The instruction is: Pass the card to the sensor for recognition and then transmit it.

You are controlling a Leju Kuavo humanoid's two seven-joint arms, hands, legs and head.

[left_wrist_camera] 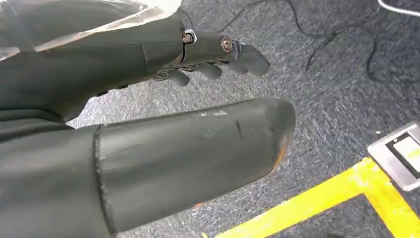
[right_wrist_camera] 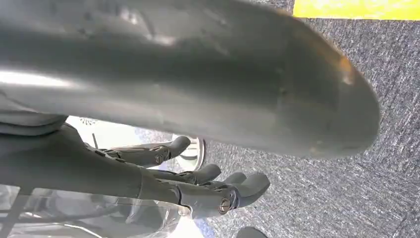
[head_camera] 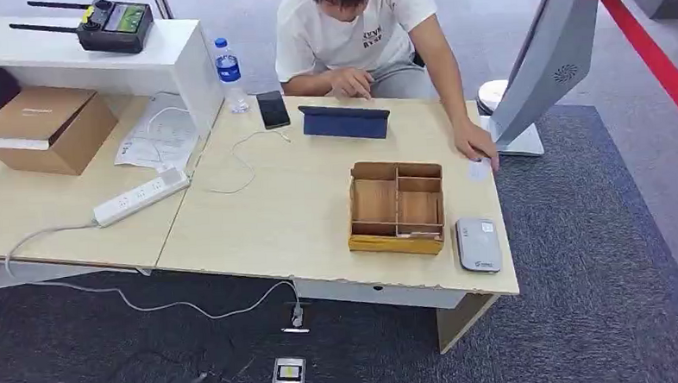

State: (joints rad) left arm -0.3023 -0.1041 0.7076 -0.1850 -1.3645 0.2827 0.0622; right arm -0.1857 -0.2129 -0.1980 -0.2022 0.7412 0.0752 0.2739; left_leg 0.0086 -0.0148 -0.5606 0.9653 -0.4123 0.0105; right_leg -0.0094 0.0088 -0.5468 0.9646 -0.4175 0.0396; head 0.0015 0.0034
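The head view looks down on a light wooden table [head_camera: 285, 211] standing on dark grey carpet [head_camera: 599, 301], with a second table [head_camera: 25, 205] butted against it on the left. At the far edge a person [head_camera: 355, 35] in a white shirt sits leaning over the table, one hand behind a dark blue tablet case [head_camera: 345, 122] and the other hand [head_camera: 477, 144] reaching toward the right corner, where it rests on a small white card [head_camera: 480, 170] lying flat on the tabletop. Just beyond that corner stands a grey kiosk stand [head_camera: 546, 62] on a white base. A wooden compartment tray [head_camera: 398, 208] sits toward the near right of the table, and the grey sensor [head_camera: 479, 244] — a flat rounded unit — lies just beside it at the near right corner. Further left are a cardboard box [head_camera: 43, 128], a white power strip [head_camera: 141, 197], a water bottle [head_camera: 228, 74] and a black phone [head_camera: 272, 109]. The left hand [left_wrist_camera: 213, 54] hangs over the carpet near a yellow floor line [left_wrist_camera: 317, 203]; its fingers are loosely extended and apart, holding nothing. The right hand [right_wrist_camera: 198, 183] likewise hangs above the carpet — fingers spread, nothing grasped.
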